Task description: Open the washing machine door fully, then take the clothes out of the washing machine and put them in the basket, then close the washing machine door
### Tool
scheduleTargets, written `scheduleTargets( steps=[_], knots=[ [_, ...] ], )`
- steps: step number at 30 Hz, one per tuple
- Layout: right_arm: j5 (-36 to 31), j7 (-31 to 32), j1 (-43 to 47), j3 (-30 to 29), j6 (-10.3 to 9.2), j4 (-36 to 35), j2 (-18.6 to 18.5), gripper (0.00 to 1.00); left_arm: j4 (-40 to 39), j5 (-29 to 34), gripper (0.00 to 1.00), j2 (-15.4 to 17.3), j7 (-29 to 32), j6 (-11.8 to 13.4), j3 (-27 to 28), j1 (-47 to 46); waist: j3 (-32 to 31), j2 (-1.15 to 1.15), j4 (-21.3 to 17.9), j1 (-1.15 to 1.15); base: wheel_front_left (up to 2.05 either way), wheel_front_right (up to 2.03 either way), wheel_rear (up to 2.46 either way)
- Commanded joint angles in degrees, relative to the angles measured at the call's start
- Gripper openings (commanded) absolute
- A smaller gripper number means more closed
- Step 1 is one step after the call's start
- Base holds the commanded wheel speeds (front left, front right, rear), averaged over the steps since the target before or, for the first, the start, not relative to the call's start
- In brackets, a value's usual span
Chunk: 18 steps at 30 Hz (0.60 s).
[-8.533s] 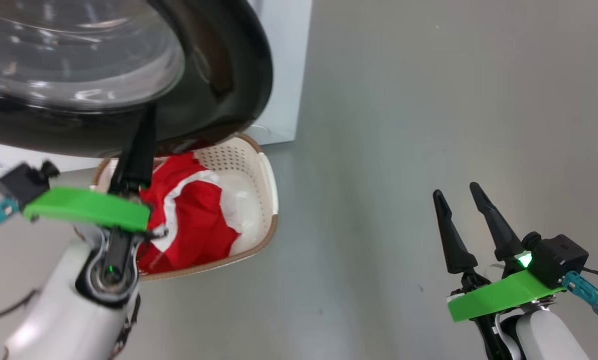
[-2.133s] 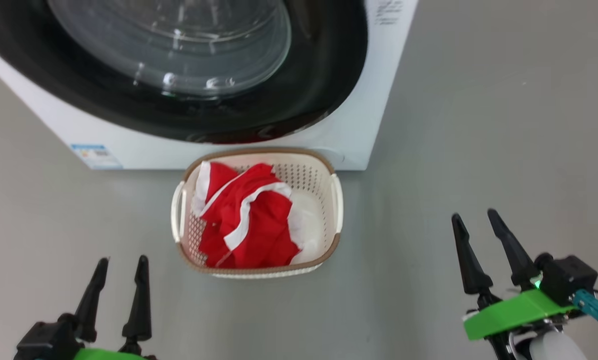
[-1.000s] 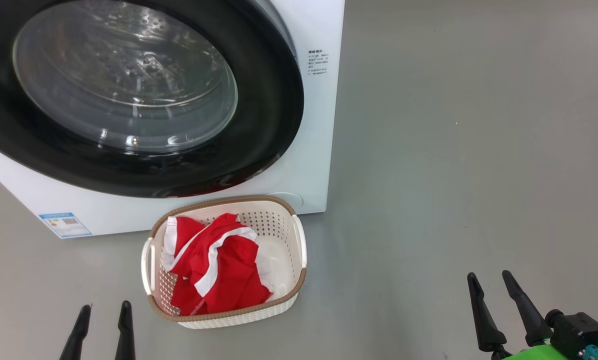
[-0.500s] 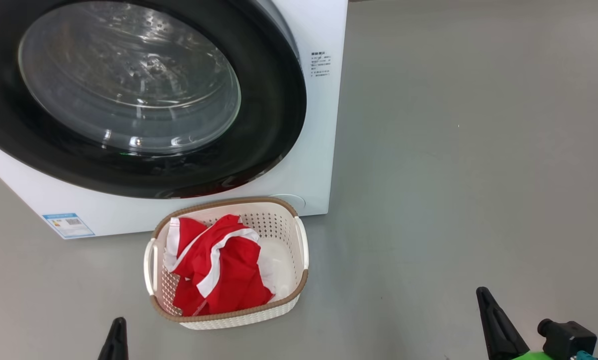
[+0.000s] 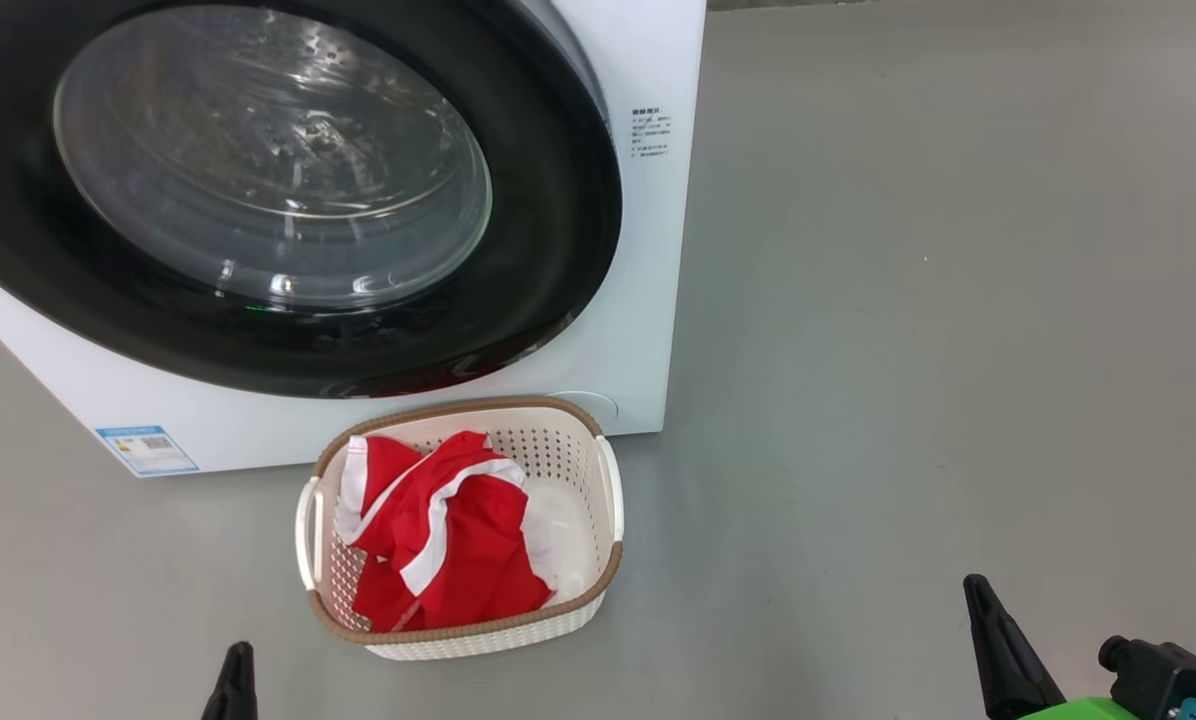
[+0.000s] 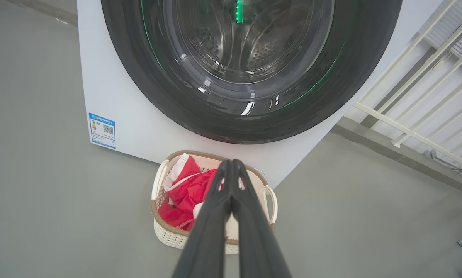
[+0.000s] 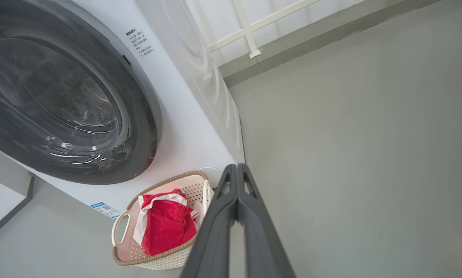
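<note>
At the lower left of the head view you have the left gripper (image 6: pixel 230 166), only its dark tip rising over the bottom edge. Its wrist view shows you the two fingers pressed together along their length, clenched on nothing, with the tips pointing toward the basket. Moving up and slightly left, the small blue label (image 5: pixel 146 450) sits on the lower left corner of the washing machine (image 5: pixel 648 300), whose white front takes up the upper left of the head view. The washing machine door (image 5: pixel 548 250) lies shut, flush against that front, its glossy black rim ringing the clear glass bowl, through which you can see the steel drum. Just below the door's lower edge the basket (image 5: pixel 478 640) stands upright on the grey floor (image 5: pixel 908 350), close against the machine's base; you cannot tell whether the two touch. The clothes (image 5: pixel 448 540) lie crumpled inside the basket, the red fabric with its white stripes heaped toward the left and middle. Right of the basket you see bare floor. At the lower right the right gripper (image 7: pixel 236 168) rises from the bottom edge of the head view, well apart from the basket. Its wrist view shows the fingers closed tight against each other with nothing between them.
</note>
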Motion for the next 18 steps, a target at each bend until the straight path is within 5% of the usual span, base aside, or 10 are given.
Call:
scheduleTargets(
  steps=[1, 18],
  knots=[
    [1.72, 0.29, -1.99, 0.11, -0.01, -1.41, -0.86, 0.0, -0.99, -1.59, 0.0, 0.82, 0.24, 0.01, 0.35, -2.21, -0.06, 0.0, 0.07, -0.01, 0.0, 0.0, 0.0],
    [11.93, 2.73, -3.56, -0.11, -0.02, -1.62, -1.46, 0.0, -0.29, -11.9, 0.0, 0.96, 3.02, 0.01, 0.27, -4.04, -0.65, 0.0, 0.8, -0.01, 0.0, 0.0, 0.0]
  ],
)
